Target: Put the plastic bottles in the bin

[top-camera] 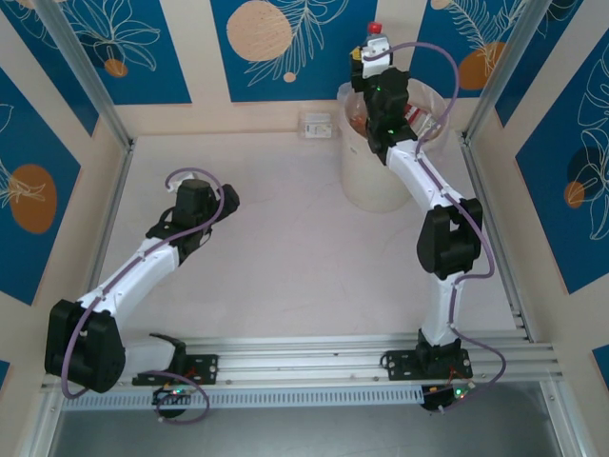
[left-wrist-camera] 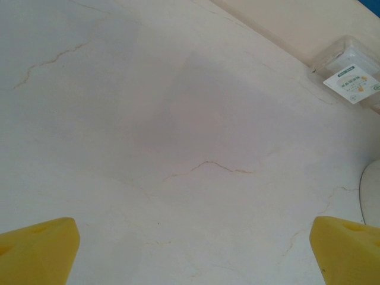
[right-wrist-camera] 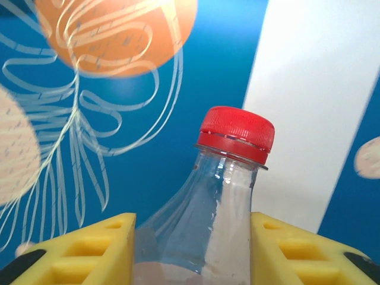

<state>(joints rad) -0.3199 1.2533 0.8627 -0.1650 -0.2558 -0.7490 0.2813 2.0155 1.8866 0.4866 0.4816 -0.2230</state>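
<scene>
The right gripper (right-wrist-camera: pixel 193 246) is clamping one red-capped bottle (right-wrist-camera: pixel 228 190) above the single bin (top-camera: pixel 366 190) (contents unclear); the left gripper (left-wrist-camera: pixel 195 252) is gaping, empty.

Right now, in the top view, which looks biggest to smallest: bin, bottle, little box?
Biggest: bin, by far.
Then box and bottle: they look about alike. The bottle is held up nearer the camera and partly hidden, so I won't rank them.

Glossy clear plastic bottle (right-wrist-camera: pixel 202 231); matt table (left-wrist-camera: pixel 178 119)

bright, even light (soft shadows), sharp focus
</scene>
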